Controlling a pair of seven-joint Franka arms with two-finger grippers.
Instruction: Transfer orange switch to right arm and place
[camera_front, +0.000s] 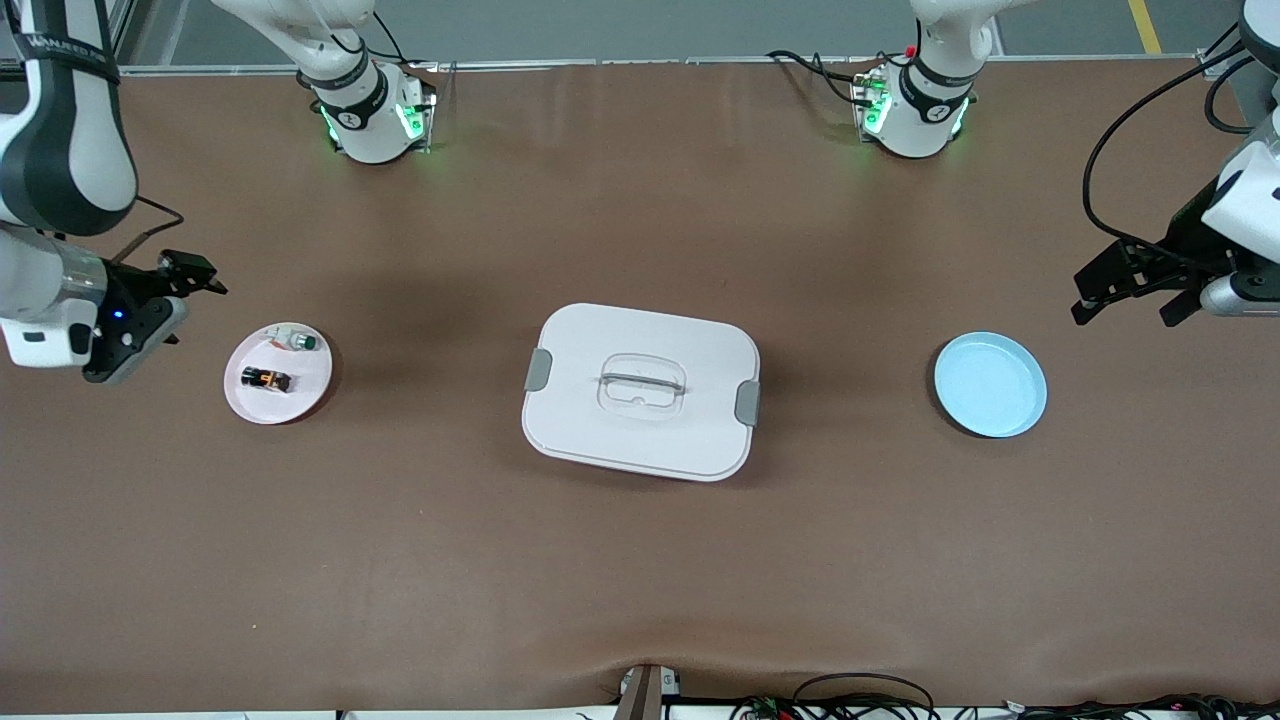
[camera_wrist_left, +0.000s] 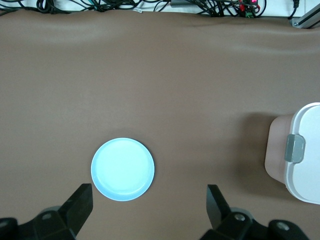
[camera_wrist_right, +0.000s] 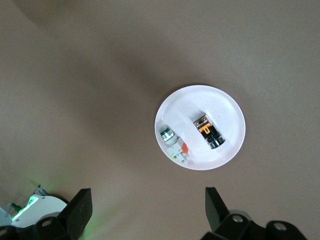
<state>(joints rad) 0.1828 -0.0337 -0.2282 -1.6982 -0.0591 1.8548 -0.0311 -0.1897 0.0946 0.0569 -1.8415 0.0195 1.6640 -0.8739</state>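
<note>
I see the orange switch (camera_front: 266, 379) lying on the pink plate (camera_front: 315, 392) at the right arm's end of the table, untouched; the green-capped button (camera_front: 297, 341) sits just beside it; lidded white box (camera_front: 640, 390) mid-table, blue plate (camera_front: 990, 385) toward the left arm's end. Right gripper (camera_front: 190, 272) hangs near the pink plate, fingers apart, empty; left gripper (camera_front: 1130, 285) near the blue plate, likewise apart. Risk: the switch is tiny and close to the button; a slightly off descent could nudge the button or tip the plate.
</note>
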